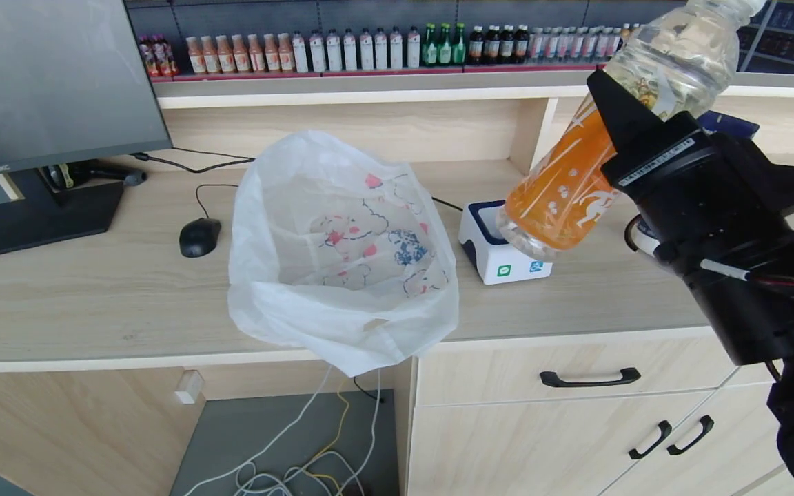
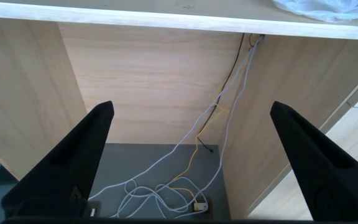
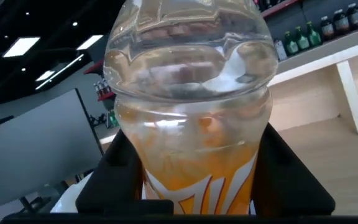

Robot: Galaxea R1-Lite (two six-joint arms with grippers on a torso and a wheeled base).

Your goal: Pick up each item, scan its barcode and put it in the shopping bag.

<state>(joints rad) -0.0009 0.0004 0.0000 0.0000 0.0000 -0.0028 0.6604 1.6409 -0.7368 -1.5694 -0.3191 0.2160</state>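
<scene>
Right tool (image 1: 628, 114) clamps the orange bottle (image 1: 562, 186) mid-body at upper right of head view. Long axis diagonal, base down-left at the scanner (image 1: 504, 258). Left tool (image 2: 191, 162) gapes wide, empty, under the table (image 2: 166, 15).

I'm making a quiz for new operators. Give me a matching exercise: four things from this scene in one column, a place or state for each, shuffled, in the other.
1 bottle
2 shopping bag
3 mouse
4 left gripper

A open, below the counter
B held tilted above the scanner by the right gripper
C on the counter, left of the shopping bag
D mouth open, overhanging the counter edge

Pairs: 1-B, 2-D, 3-C, 4-A
</scene>
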